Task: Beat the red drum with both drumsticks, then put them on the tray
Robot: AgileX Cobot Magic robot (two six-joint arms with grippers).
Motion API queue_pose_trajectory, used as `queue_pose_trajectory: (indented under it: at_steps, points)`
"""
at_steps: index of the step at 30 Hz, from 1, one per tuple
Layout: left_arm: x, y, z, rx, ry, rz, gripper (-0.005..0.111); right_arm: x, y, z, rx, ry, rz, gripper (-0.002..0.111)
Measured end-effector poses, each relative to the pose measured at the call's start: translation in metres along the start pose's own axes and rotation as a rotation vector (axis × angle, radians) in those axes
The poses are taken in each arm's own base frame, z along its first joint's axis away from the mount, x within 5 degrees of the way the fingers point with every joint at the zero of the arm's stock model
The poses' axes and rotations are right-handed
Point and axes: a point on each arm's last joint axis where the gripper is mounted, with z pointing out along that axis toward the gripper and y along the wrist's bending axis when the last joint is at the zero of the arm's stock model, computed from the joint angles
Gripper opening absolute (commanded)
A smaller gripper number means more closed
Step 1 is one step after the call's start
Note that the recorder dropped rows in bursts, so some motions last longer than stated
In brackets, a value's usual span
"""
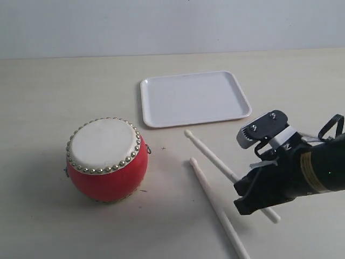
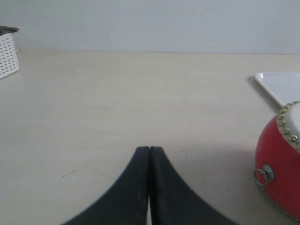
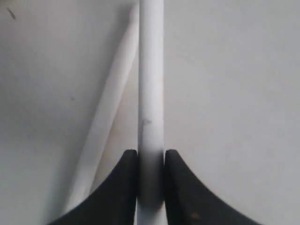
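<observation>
Two drumsticks lie at the lower right of the exterior view, bead tips toward the tray's near rim. The farther drumstick is pinched along its shaft by the right gripper, whose jaws are narrow around it. The nearer drumstick lies free just beside it. The red drum stands upright at lower left, with bare table open between it and the sticks. The tray sits at upper centre, apart from both. The left gripper hangs with jaws pressed together over open tabletop, the drum at its view's right edge.
</observation>
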Motion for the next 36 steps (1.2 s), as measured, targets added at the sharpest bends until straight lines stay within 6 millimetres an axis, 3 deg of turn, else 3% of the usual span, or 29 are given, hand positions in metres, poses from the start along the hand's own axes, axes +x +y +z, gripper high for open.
queue_pose_trajectory:
  at_steps: [4,13,25,30,36]
  points:
    - [0.000,0.000,0.000,0.000,0.000,0.000,0.000,-0.016,0.010,-0.031,-0.023,-0.160,0.002,0.000]
    - [0.000,0.000,0.000,0.000,0.000,0.000,0.000,-0.031,0.028,-0.088,-0.052,-0.422,-0.062,0.000]
    - [-0.003,0.000,0.000,0.003,-0.038,0.082,0.000,-0.031,0.031,-0.096,-0.058,-0.454,-0.070,0.000]
    - [-0.011,-0.005,-0.001,0.067,-0.120,-0.160,0.000,-0.031,0.031,-0.096,-0.058,-0.454,-0.072,0.000]
    - [-0.019,-0.010,-0.003,0.175,-0.174,-0.608,0.000,-0.031,0.031,-0.096,-0.057,-0.454,-0.076,0.000]
